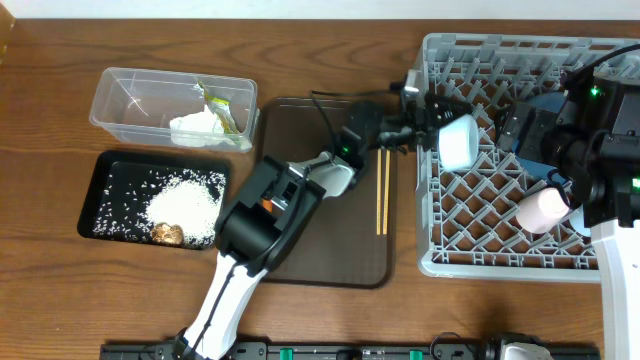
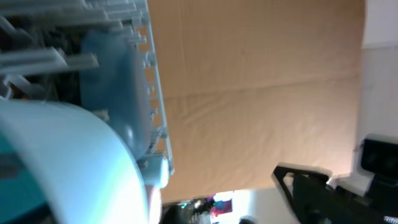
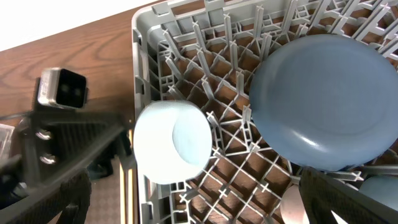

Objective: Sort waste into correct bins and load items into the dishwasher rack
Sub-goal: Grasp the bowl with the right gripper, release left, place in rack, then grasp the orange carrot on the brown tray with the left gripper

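A wood-grained table (image 1: 60,300) carries the whole scene. At its right edge sits the light grey plastic dishwasher rack (image 1: 428,220), a square lattice of pegs inside raised walls. We see its far right side cut off by the right arm.

A dark brown serving tray (image 1: 350,260), matte and round-cornered, lies at the table's middle, partly covered by the left arm.

A large round blue plate (image 3: 317,99), smooth and dull, leans among the pegs toward the rack's far side. From overhead it is mostly hidden.

A clear plastic tub (image 1: 130,100) stands near the table's far left corner. Just in front of it lies a glossy black tray (image 1: 92,200).

The left gripper (image 1: 437,125) reaches over the rack's left wall with its jaws spread. In the blurred left wrist view, one finger stands clear of the light blue cup (image 1: 460,140). This cup lies on its side just inside that wall.

The right gripper (image 3: 199,193) hangs above the rack, jaws wide and holding nothing.

A pink cup (image 1: 543,210) lies nearer the rack's front right.

Thin wooden chopsticks (image 1: 382,195) lie parallel along the serving tray's right edge.

White rice (image 1: 190,205) is heaped in the black tray beside a brown lump (image 1: 168,233). A crumpled tissue (image 1: 195,125) and a yellow-green wrapper (image 1: 228,110) fill the tub's right end.
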`<state>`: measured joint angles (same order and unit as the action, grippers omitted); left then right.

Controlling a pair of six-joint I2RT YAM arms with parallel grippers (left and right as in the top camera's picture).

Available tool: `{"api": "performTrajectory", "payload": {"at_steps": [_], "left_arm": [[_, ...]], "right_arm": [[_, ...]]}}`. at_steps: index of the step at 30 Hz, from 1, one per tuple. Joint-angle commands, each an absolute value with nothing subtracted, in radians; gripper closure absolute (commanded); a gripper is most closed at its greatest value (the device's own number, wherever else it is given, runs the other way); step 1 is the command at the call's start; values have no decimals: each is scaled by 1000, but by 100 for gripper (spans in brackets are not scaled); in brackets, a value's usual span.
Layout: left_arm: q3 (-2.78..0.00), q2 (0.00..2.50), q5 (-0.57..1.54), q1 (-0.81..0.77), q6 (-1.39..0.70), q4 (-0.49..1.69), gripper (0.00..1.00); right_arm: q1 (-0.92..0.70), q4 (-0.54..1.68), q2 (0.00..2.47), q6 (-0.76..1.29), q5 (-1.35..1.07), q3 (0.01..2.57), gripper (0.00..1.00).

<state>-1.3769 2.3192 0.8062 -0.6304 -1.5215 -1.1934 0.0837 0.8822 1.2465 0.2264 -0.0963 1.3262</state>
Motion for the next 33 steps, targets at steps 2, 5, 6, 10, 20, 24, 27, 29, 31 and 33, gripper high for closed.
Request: {"api": "performTrajectory", "payload": {"at_steps": [2,5,6,10,20,24,27,29,31,33], "left_arm": [[-1400,2325,819,-574,-1520,-1206,3],[-1400,2325,820,-531,-1504,-1206,2],[-1400,2325,822,-518,-1496,-1206,2],[-1402,2321,850,-457,-1494,-1208,2],[-1411,2160,943,-293,-1280,-1023,2],[-1411,2009,949,-252,-999,-688,2],[-1411,1876,877,-229,-739,-354,2],[-1411,1792,785,-212,-575,-111,2],[-1411,1719,656,-194,-430,122,2],[-1411,1668,524,-185,-324,299,2]], "right_arm": [[92,878,1244,220,-93,1328,1],[92,878,1244,220,-93,1328,1],[92,878,1244,220,-93,1328,1],[92,879,1244,220,-94,1328,1],[91,873,1243,220,-95,1328,1],[90,864,1244,170,-198,1328,1],[70,855,1244,148,-291,1328,1],[40,850,1246,148,-297,1328,1],[9,849,1247,148,-286,1328,1],[-14,848,1249,148,-261,1328,1]]}}
